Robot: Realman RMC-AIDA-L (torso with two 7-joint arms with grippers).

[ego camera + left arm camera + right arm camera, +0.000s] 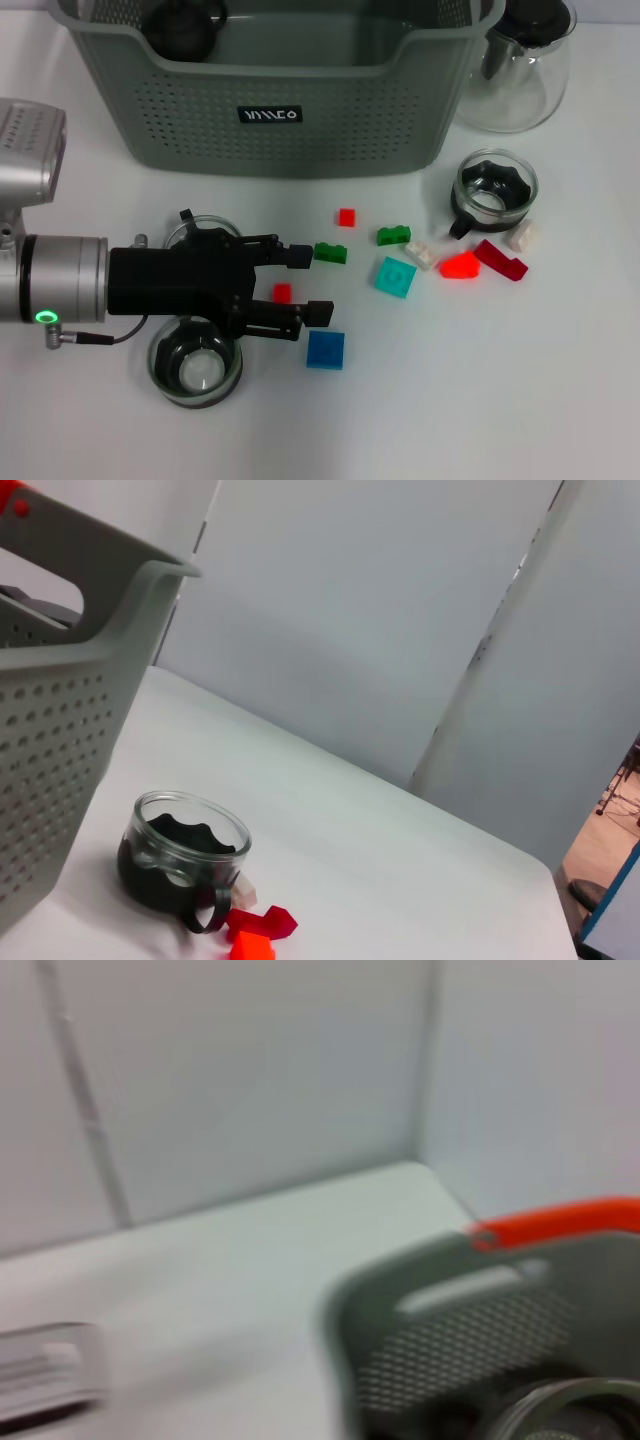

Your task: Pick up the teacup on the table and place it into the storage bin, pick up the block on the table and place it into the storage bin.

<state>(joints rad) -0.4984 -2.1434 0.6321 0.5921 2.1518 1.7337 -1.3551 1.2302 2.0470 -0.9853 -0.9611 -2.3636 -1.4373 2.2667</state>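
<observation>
My left gripper (308, 284) reaches in low from the left and is open, its fingers well above a small red block (282, 292) without gripping it. A glass teacup (195, 368) stands just under the arm, and a second one (203, 229) is partly hidden behind it. A third teacup (493, 190) (185, 860) stands at the right. The grey-green storage bin (270, 110) (60, 730) (450, 1350) fills the back, with a dark object (185, 25) in its left corner. My right gripper is out of view.
Loose blocks lie around: green (330, 252), green (393, 236), red (346, 217), teal (395, 276), blue (325, 350), white (418, 254), orange-red (460, 265), dark red (500, 260). A clear glass pitcher (525, 60) stands right of the bin.
</observation>
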